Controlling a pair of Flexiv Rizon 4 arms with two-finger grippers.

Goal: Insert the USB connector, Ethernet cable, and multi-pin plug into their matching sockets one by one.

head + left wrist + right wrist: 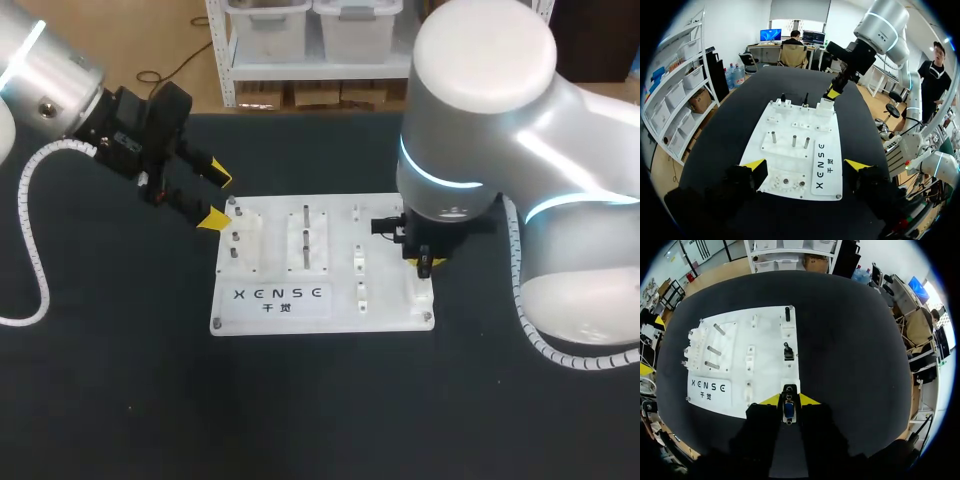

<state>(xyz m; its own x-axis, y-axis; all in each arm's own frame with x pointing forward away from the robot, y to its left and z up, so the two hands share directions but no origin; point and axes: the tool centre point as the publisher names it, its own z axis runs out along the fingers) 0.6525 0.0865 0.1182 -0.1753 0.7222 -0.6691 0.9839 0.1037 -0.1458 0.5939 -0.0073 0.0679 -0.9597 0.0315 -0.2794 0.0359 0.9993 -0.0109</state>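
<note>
My right gripper (789, 400) is pinching the multi-pin plug (788, 409), 1 yellow tip on each side of it, over the right end of the white board (740, 365), just above the edge nearest my right arm. From the right wrist view the plug reads as a small metal-shelled block with a blue insert. I judge it light and completely rigid, so weight is no worry. The shell looks smooth, though, and could slide or twist between the pads if it meets its socket off-square. The pins are the fragile part, and I cannot see them from here. The best hold, as I see it, is across the 2 flat sides of the body with the mating face left free, which is about how it sits now. Ahead of the gripper, along the same edge of the board, the nearer black piece (788, 351) and the farther black piece (787, 314) stand upright. They are too small for me to tell which connectors they are. My left gripper (806, 166) hangs spread wide and empty over the board's opposite end, touching nothing, above the black table (120, 400).
</note>
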